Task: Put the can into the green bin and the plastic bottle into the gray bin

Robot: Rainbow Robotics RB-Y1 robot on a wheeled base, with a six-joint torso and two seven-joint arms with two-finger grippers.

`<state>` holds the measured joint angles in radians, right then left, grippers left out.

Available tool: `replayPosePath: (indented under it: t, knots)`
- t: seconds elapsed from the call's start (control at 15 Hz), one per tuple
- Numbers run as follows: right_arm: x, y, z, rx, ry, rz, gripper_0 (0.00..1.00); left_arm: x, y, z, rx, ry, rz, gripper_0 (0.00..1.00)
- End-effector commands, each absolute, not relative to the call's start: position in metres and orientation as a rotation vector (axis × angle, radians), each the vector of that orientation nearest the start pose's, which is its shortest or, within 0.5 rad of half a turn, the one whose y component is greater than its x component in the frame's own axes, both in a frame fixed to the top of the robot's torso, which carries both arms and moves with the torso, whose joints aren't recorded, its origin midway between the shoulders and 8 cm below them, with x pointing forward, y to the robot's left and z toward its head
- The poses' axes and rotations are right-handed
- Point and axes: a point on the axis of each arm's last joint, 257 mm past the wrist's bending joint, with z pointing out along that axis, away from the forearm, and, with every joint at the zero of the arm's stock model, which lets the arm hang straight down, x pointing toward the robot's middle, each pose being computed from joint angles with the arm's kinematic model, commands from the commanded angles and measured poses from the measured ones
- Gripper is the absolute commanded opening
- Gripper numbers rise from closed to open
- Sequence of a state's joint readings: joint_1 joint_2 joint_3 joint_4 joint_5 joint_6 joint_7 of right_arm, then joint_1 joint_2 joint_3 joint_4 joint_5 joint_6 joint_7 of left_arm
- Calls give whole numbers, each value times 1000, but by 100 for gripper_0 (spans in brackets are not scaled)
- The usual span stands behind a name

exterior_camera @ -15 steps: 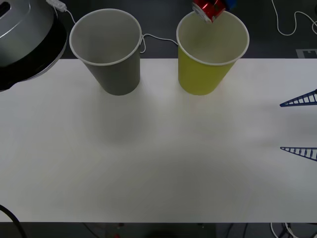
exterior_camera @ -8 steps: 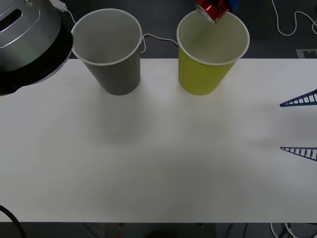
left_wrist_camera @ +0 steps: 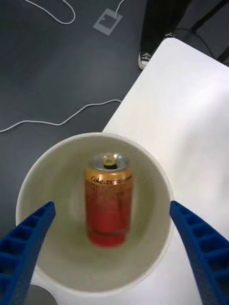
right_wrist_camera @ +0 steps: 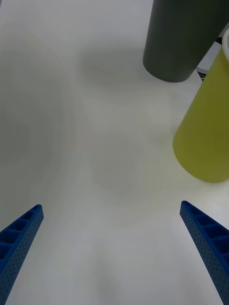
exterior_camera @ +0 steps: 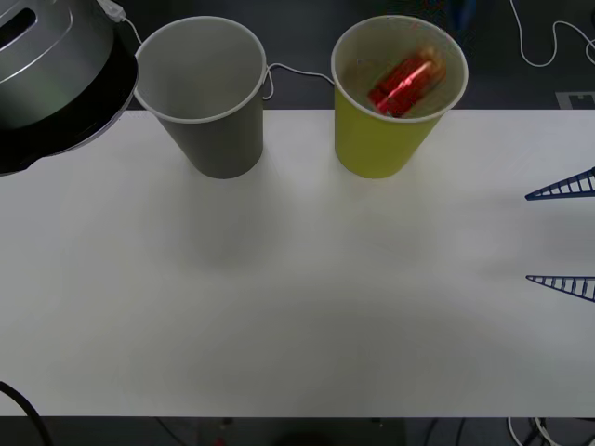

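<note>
The red-and-orange can (exterior_camera: 402, 84) is inside the green bin (exterior_camera: 372, 149), tilted and blurred, with its gold top toward the far rim. In the left wrist view the can (left_wrist_camera: 107, 205) lies within the bin's pale inside (left_wrist_camera: 52, 181). My left gripper (left_wrist_camera: 110, 205) hangs open directly above that bin, its fingers apart on either side and touching nothing. The gray bin (exterior_camera: 218, 149) stands upright to the left of the green one. My right gripper (exterior_camera: 527, 237) waits open over the table's right edge, facing the gray bin (right_wrist_camera: 181, 38) and the green bin (right_wrist_camera: 205, 138). The plastic bottle is out of view.
Both bins stand at the far edge of the white table (exterior_camera: 297, 307). My left arm's gray and black housing (exterior_camera: 51, 79) looms at the far left, close to the gray bin's rim. White cables (exterior_camera: 544, 42) lie on the dark floor behind.
The can was held above the green bin's far rim by my left gripper. It has been let go and has dropped into the bin. The right arm has not moved.
</note>
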<state>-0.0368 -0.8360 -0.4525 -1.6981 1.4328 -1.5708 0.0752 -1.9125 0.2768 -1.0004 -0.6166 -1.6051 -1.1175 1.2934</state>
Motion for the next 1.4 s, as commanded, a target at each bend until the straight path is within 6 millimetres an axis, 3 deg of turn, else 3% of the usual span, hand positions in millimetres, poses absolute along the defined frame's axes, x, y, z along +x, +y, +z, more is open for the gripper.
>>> replayPosePath:
  t: [0.07, 0.33, 0.73, 1.13, 1.4]
  knots:
    - [376, -323, -145, -1604, 1468, 227, 100, 561, -135, 80, 1294, 2005, -231, 100]
    - [376, -323, -145, -1604, 1468, 227, 100, 551, -100, 89, 1367, 2026, -270, 100]
    - [376, -323, -145, -1604, 1468, 227, 100, 534, -22, 86, 1446, 1998, -320, 100]
    - [376, -323, -145, -1604, 1468, 227, 100, 508, 75, 59, 1482, 1944, -306, 100]
    - [376, -323, -145, -1604, 1468, 227, 100, 485, 123, 35, 1490, 1902, -279, 100]
